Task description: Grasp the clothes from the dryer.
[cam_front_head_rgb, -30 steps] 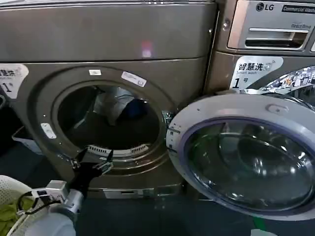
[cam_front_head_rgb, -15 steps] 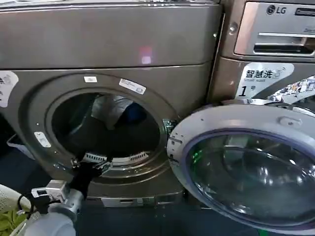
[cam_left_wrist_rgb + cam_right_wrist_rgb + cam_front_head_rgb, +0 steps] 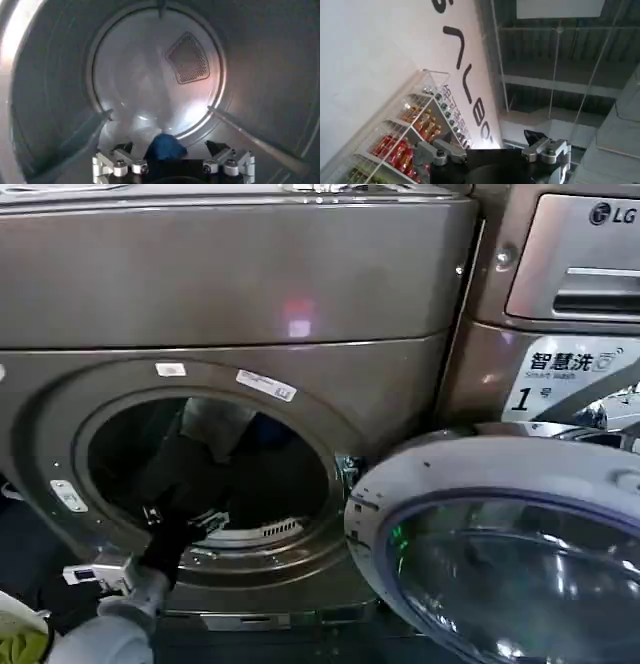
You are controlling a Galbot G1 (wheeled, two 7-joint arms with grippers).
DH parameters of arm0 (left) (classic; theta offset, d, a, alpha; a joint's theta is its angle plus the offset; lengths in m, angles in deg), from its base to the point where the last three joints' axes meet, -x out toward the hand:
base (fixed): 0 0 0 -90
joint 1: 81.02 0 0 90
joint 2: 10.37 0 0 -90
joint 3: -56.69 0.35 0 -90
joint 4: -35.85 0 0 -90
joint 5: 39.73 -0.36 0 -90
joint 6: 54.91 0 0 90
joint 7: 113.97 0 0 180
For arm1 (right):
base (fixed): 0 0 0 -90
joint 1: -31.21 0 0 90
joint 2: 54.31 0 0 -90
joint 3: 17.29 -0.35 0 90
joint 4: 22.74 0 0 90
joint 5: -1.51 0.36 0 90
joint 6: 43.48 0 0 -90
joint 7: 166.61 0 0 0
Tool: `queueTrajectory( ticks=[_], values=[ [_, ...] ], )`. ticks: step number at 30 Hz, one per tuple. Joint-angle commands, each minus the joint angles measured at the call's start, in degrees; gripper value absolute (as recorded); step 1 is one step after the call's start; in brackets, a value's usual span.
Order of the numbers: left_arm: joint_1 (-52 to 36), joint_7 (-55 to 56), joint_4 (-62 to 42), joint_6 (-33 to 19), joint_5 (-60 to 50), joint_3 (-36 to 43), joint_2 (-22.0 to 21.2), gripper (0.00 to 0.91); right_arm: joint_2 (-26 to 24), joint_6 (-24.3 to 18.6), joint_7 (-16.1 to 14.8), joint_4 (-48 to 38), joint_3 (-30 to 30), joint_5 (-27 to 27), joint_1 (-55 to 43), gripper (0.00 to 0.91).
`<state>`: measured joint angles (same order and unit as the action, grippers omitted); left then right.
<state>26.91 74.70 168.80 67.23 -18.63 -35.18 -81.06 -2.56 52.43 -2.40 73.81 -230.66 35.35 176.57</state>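
One left gripper (image 3: 185, 519) now past the dryer (image 3: 250, 294) rim, jaws spread wide and empty, clothes (image 3: 165, 146) just ahead, so grab looks close; right gripper (image 3: 495, 150) parked, apparently open.

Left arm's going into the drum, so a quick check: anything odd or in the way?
Nothing stands out. The dryer door hangs fully open, the left claw is at the porthole lip, open, and the clothes lie on the drum floor.
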Motion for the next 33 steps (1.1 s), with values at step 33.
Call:
queueTrajectory(
  ticks=[33],
  values=[
    [-7.38, -0.45, -5.72, -0.91, -1.05, 5.90, -0.68, 0.907, 0.72, -0.59, 0.55, -0.35, -0.64, -0.33, 0.75, 0.907]
  ],
)
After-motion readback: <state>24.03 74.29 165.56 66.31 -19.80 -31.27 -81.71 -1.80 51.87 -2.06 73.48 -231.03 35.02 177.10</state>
